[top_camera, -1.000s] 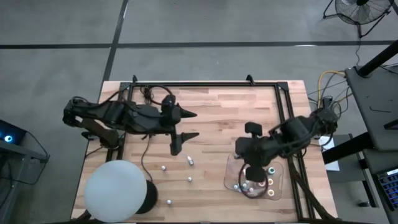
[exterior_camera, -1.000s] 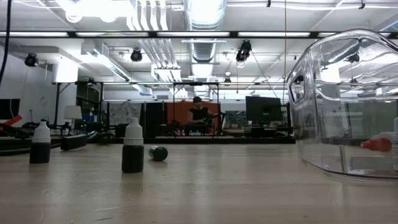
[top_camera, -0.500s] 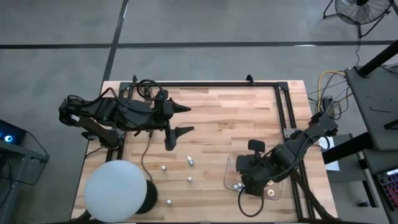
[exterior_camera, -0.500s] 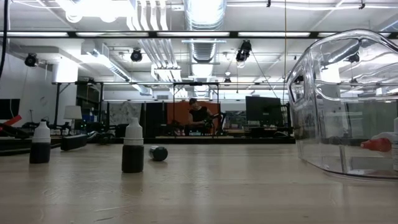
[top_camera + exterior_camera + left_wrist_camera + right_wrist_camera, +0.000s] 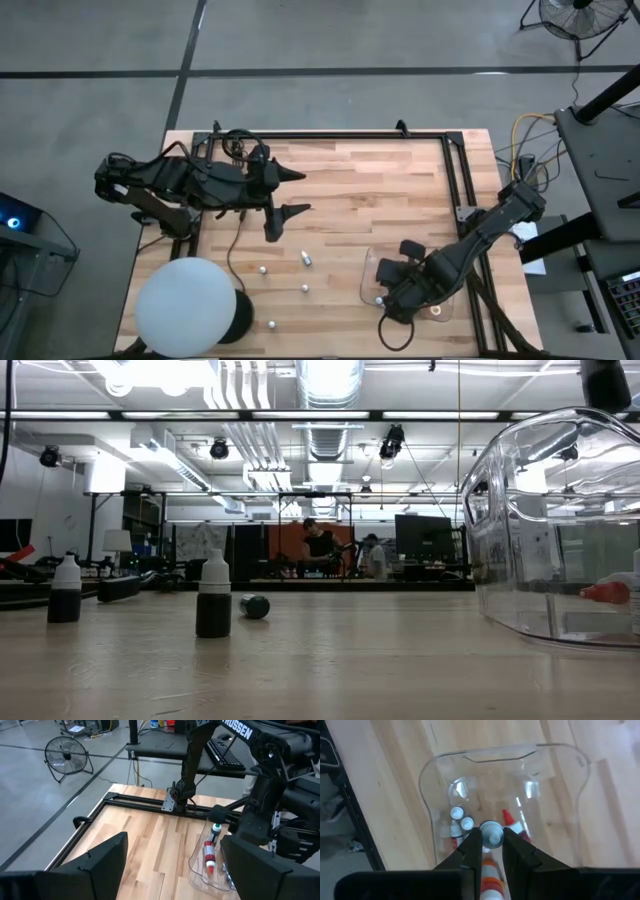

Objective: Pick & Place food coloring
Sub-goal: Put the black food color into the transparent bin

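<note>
My right gripper [image 5: 491,837] points down into the clear tray [image 5: 437,762] at the table's near right and is shut on a food coloring bottle [image 5: 490,831] with a white cap. Other bottles lie on the tray's floor, among them white-capped ones [image 5: 456,813] and a red-tipped one [image 5: 508,816]. Several more bottles are on the wood left of the tray: three upright [image 5: 213,596] [image 5: 65,590], one on its side [image 5: 254,605]. My left gripper [image 5: 284,193] hovers open at the far left. My right gripper pinches the bottle between its two fingers [image 5: 472,845], coming from above and pointing down. The bottle lies along the fingers, its white cap [image 5: 491,827] pointing up toward the gripper. Whether it touches the bottles below, I cannot tell.
A big white ball [image 5: 186,306] sits at the near left corner. A black frame [image 5: 330,134] runs along the table's far and right edges. Loose bottles [image 5: 306,259] [image 5: 271,325] dot the near middle. People stand far off in the room [image 5: 320,545].
My right gripper has sunk toward the tray and shifted toward the table's near edge, still shut on the bottle, and has tipped and rolled as it went. It now enters the top of the low view above the tray.
</note>
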Controlling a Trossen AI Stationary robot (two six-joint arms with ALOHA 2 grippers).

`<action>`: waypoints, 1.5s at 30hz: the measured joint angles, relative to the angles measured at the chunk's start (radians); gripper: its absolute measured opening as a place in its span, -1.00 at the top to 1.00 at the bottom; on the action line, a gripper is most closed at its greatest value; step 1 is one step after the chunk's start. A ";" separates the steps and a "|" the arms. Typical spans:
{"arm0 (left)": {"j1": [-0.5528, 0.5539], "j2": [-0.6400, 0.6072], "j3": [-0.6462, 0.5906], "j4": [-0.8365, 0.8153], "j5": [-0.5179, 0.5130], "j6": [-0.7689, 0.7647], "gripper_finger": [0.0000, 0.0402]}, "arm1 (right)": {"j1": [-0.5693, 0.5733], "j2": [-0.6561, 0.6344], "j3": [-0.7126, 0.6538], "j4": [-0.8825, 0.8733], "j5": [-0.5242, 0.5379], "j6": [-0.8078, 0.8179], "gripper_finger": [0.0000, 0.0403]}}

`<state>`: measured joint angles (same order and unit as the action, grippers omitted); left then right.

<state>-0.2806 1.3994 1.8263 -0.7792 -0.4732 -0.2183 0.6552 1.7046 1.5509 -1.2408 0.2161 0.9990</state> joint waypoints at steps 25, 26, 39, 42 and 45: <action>0.000 0.000 0.000 -0.011 0.000 0.017 -0.44 | 0.002 -0.001 -0.244 0.216 0.049 0.514 0.82; 0.000 0.000 0.000 -0.014 0.000 0.021 -0.44 | 0.004 -0.001 -0.251 0.221 0.049 0.527 0.82; 0.000 0.000 0.000 -0.033 0.000 0.039 -0.44 | 0.009 0.000 -0.285 0.237 0.043 0.638 0.82; 0.001 0.000 0.000 -0.033 0.000 0.042 -0.44 | 0.010 0.000 -0.309 0.266 0.038 0.644 0.82; 0.001 -0.002 0.000 -0.033 0.000 0.046 -0.44 | 0.010 0.002 -0.329 0.306 0.036 0.647 0.82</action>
<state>-0.2795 1.3979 1.8263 -0.8120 -0.4728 -0.1719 0.6655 1.7065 1.2215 -0.9353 0.2523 1.6457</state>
